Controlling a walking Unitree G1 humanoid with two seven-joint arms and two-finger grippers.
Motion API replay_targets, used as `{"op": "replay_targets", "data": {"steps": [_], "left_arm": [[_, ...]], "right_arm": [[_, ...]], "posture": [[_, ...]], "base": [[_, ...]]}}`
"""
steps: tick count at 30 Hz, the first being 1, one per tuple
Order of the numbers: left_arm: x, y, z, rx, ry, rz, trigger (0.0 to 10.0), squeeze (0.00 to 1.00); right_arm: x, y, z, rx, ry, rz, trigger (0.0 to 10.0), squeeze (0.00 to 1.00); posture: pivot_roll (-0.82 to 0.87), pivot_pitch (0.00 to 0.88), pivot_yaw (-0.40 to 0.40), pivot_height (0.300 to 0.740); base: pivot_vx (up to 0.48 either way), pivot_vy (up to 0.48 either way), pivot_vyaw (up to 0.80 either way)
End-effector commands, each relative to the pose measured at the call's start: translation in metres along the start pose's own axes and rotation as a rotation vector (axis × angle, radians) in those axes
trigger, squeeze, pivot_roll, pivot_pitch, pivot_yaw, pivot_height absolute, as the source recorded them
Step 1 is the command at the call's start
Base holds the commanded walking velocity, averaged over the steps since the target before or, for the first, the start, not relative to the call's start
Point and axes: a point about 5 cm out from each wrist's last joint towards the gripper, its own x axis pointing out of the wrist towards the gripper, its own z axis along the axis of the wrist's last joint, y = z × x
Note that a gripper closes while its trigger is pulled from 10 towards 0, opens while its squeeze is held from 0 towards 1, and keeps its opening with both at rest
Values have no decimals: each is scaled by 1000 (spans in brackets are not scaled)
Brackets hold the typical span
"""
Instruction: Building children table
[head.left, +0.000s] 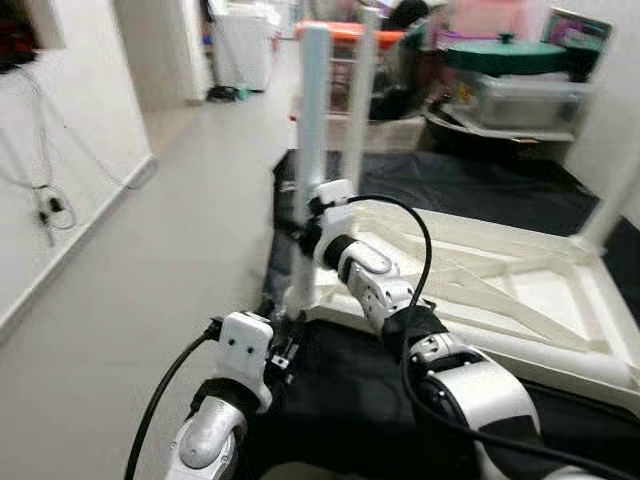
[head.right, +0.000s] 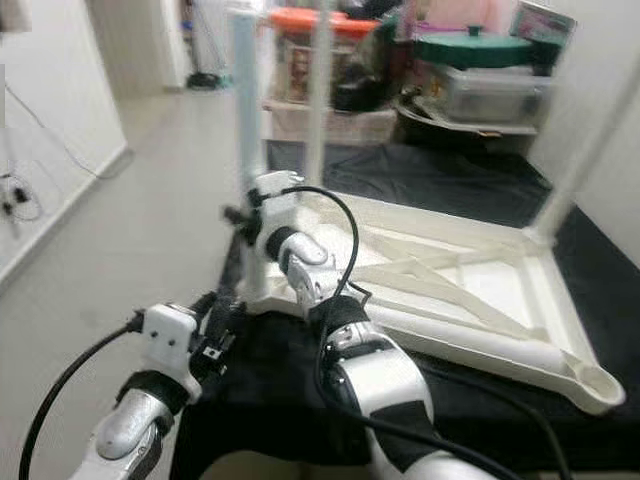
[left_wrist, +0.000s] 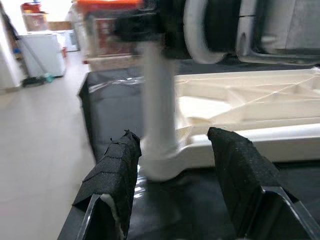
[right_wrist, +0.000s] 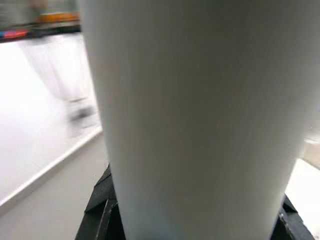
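The white tabletop (head.left: 520, 300) lay upside down on a black cloth (head.left: 450, 180), its near corner by the cloth's edge, with bare floor (head.left: 150, 250) open beyond that corner. A white leg (head.left: 312, 130) stood upright in that corner socket. The right gripper (head.left: 308, 228) reached forward, clamped around the leg partway up. The left gripper (left_wrist: 175, 165) sat low by the leg's base, fingers (left_wrist: 117, 160) spread on either side, not touching. The right wrist view showed the leg (right_wrist: 200, 115) pressed close between dark finger pads. Another leg (head.right: 560, 200) stood at the far corner.
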Motion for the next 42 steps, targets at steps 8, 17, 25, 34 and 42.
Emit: {"op": "replay_targets", "data": {"steps": [8, 17, 25, 34, 42], "left_arm": [[-2, 1, -4, 1, 19, 0, 10000, 0], [-2, 1, -5, 0, 21, 1, 10000, 0], [-3, 0, -5, -3, 25, -1, 10000, 0], [-2, -1, -6, -3, 29, -2, 10000, 0], [-3, -2, -7, -6, 32, -5, 10000, 0]], "right_arm": [[-11, 2, -32, 161, 92, -357, 0, 0], [-8, 28, -21, 143, 25, -239, 10000, 788], [-11, 26, -9, 139, -112, -109, 10000, 1000], [-23, 17, -20, 136, -130, 114, 10000, 0], [-51, -12, -49, 53, -103, 261, 10000, 0]], "posture": [[27, 0, -49, 740], [24, 0, -50, 740], [21, 0, -43, 740], [21, 0, -43, 740], [4, 0, -27, 740]], "base": [[0, 0, 0], [0, 0, 0], [0, 0, 0], [0, 0, 0], [0, 0, 0]]}}
